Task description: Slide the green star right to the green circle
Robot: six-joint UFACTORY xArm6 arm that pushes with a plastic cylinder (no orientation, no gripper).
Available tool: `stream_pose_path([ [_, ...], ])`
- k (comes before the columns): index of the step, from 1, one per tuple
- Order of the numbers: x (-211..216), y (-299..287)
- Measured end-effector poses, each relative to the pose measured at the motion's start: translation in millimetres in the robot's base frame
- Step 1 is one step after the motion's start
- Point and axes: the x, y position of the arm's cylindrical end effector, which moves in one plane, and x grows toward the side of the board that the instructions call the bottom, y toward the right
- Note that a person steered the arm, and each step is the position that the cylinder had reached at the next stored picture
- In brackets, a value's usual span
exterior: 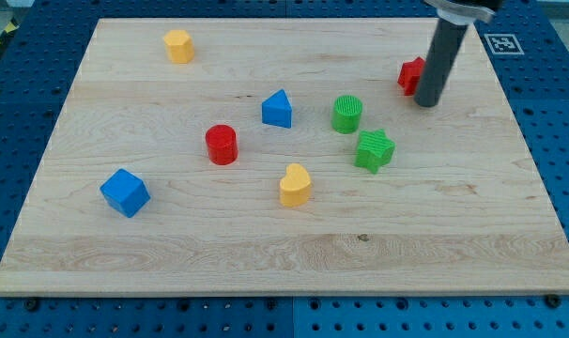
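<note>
The green star (374, 150) lies on the wooden board right of centre. The green circle (347, 114) stands just above and slightly left of it, a small gap between them. My tip (427, 101) is the lower end of the dark rod at the view's upper right. It rests on the board above and to the right of the green star, well apart from it. The rod partly hides a red block (411, 75) just to its left.
A blue triangle (278, 110) lies left of the green circle. A red cylinder (222, 145), a yellow heart (295, 185), a blue cube (125, 192) and a yellow block (178, 45) are spread across the board (284, 253).
</note>
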Motion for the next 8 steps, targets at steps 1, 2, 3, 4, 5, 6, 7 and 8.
stream_pose_path([
  [1, 45, -13],
  [2, 87, -14],
  [3, 124, -24],
  [4, 135, -80],
  [5, 121, -123],
  [6, 113, -123],
  [7, 113, -122],
  [8, 109, -116],
])
